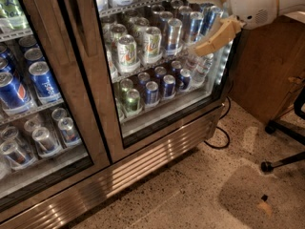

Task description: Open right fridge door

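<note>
The right fridge door (pixel 164 135) stood shut at centre, with rows of cans (pixel 151 90) shelved behind its glass. The gripper (pixel 206 16) hung before its far right edge, fingers spread apart. A black cable (pixel 220 144) lay on the floor below.

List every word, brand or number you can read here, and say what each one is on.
"pepsi": on a blue can behind the left glass door.
Silver and green cans behind the right fridge door: print too blurred to read.
No other text is readable.
The end effector, open, is at the right fridge door's upper right edge and bears no lettering.
</note>
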`<state>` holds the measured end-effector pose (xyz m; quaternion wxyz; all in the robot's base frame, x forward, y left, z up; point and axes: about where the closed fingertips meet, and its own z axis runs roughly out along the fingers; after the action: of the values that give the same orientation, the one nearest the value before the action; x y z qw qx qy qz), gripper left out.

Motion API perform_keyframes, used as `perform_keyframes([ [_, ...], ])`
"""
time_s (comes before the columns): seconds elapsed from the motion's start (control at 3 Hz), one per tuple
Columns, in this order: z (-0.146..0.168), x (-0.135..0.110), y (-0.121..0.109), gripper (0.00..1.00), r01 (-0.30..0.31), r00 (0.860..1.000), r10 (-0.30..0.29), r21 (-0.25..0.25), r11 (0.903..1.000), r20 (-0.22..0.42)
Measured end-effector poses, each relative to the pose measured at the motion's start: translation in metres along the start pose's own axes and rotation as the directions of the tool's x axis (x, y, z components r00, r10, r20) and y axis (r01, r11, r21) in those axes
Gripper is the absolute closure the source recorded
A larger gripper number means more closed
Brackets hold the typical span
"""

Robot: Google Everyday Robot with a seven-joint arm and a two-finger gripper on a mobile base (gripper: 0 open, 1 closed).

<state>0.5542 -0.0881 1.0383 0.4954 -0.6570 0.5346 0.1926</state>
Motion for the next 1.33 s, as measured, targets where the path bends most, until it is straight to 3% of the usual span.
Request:
perform_keyframes([
  [0.67,0.022,-0.011,-0.003,0.31,0.016,0.997,-0.010,-0.065,0.9978,0.079],
  [1.0,0.044,-0.021,0.002,0.36,0.025,0.991,-0.006,-0.143,0.9895,0.131],
  [1.33,0.062,-0.030,0.005,0.37,0.053,0.987,-0.018,-0.216,0.9750,0.161],
])
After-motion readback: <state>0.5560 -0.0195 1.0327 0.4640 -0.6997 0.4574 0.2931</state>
